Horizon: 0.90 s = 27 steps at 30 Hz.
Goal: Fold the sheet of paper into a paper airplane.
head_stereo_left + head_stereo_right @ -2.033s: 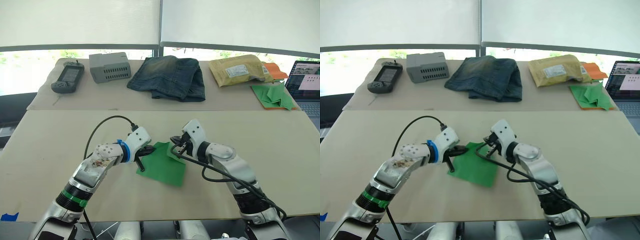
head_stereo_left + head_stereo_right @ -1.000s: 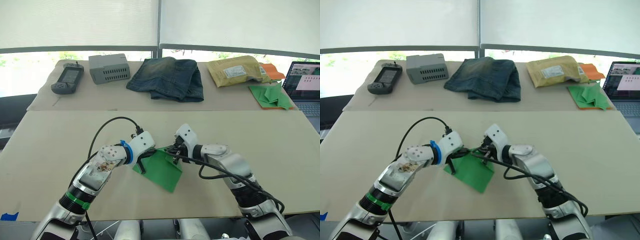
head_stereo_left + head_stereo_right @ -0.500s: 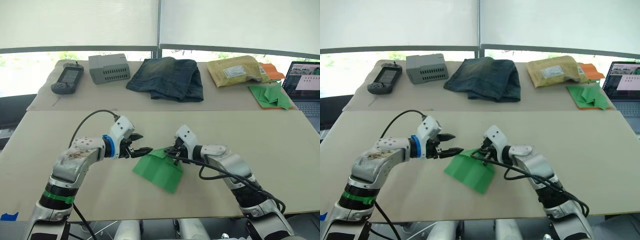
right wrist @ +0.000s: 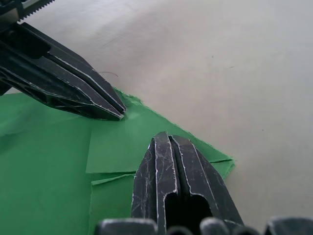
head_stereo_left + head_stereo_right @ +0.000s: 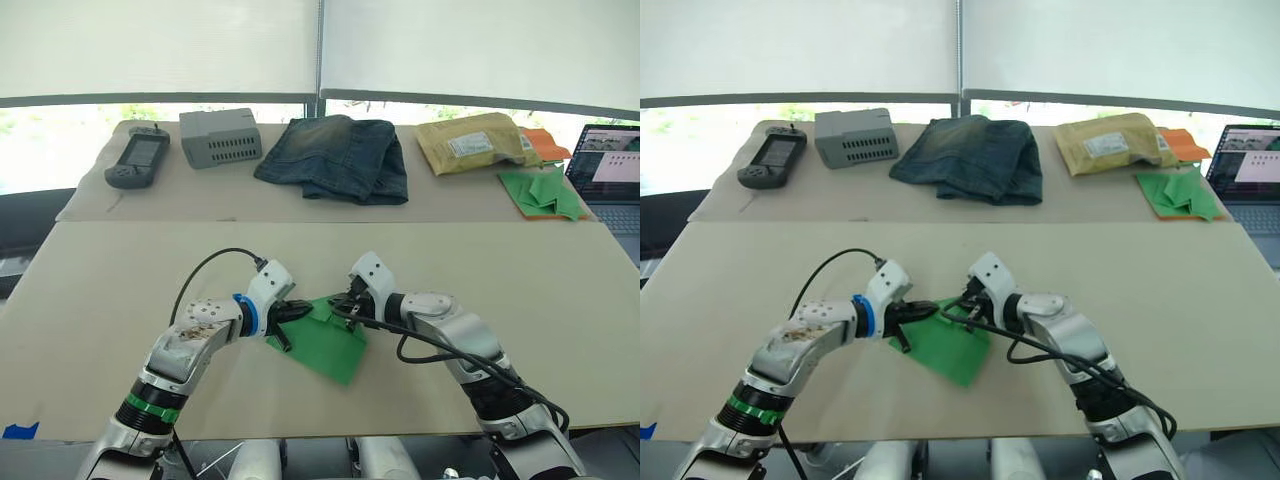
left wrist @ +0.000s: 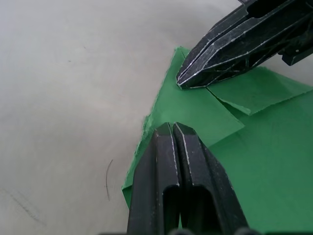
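From the head views, the sheet of paper [image 5: 330, 338] lies flat on the bench [image 5: 120, 280], in front of the jeans [image 5: 335, 158], with the left gripper [image 5: 296, 314] at its left edge and the right gripper [image 5: 340, 306] at its back corner. In the left wrist view, the left gripper [image 6: 172, 128] has its two fingers pressed together with nothing between them, its tip resting on a folded flap of the paper beside the other gripper's tip. In the right wrist view, the right gripper [image 4: 167, 138] is closed the same way, holding nothing, tip down on the paper near its folded corner.

Tan table [image 5: 560, 290] under green paper [image 5: 330, 345]
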Each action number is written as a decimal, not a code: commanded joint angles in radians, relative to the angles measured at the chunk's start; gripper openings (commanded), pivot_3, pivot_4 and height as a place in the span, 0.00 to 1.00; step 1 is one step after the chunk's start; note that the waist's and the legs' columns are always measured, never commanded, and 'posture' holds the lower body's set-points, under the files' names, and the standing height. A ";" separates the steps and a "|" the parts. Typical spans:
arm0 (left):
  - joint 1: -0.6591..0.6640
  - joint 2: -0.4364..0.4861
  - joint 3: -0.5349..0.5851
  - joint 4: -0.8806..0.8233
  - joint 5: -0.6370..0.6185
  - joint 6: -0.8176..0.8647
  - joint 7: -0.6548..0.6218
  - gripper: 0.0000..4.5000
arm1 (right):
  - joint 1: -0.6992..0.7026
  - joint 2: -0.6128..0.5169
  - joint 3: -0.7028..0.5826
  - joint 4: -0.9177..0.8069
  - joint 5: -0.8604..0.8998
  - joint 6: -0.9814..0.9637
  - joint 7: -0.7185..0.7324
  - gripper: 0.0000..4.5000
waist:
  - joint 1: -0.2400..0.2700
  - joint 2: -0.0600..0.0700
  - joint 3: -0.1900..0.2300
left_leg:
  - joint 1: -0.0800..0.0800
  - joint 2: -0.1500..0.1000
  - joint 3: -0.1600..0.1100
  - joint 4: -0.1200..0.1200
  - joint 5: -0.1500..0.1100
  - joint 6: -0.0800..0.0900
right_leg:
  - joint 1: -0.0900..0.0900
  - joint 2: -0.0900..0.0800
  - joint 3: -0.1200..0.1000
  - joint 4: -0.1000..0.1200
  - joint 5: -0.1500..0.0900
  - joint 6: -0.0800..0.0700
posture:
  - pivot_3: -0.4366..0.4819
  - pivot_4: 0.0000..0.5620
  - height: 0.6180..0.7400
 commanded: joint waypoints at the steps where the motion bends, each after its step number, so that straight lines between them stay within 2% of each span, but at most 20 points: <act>1: 0.002 0.013 -0.019 -0.008 0.021 0.016 0.008 0.00 | -0.019 0.016 0.001 0.016 -0.019 -0.022 -0.015 0.00 | -0.002 0.000 0.000 | 0.002 0.000 0.000 0.000 0.000 0.000 | 0.002 0.000 0.000 -0.001 0.000 0.000 | 0.48 0.27 0.91; 13: -0.002 -0.003 -0.034 -0.002 0.026 0.019 0.025 0.00 | 0.003 0.076 0.053 0.042 -0.076 -0.061 -0.057 0.00 | -0.001 0.000 0.000 | 0.003 0.000 -0.001 -0.001 0.000 0.000 | 0.003 0.000 0.000 -0.001 -0.001 0.000 | 0.48 0.27 0.91; 22: -0.016 0.001 -0.039 0.009 0.023 0.015 0.018 0.00 | 0.059 -0.044 -0.103 0.038 -0.064 -0.074 -0.081 0.00 | 0.008 0.000 0.000 | 0.003 0.000 0.000 -0.001 0.000 0.000 | 0.004 -0.001 0.000 -0.002 -0.001 0.001 | 0.48 0.27 0.91; 27: -0.019 -0.003 -0.039 0.014 0.023 0.012 0.017 0.00 | 0.053 -0.037 -0.120 0.027 -0.053 -0.137 -0.068 0.00 | 0.005 0.000 0.000 | 0.003 0.000 0.000 -0.001 0.000 0.000 | 0.004 0.000 0.000 -0.002 -0.001 0.001 | 0.48 0.27 0.91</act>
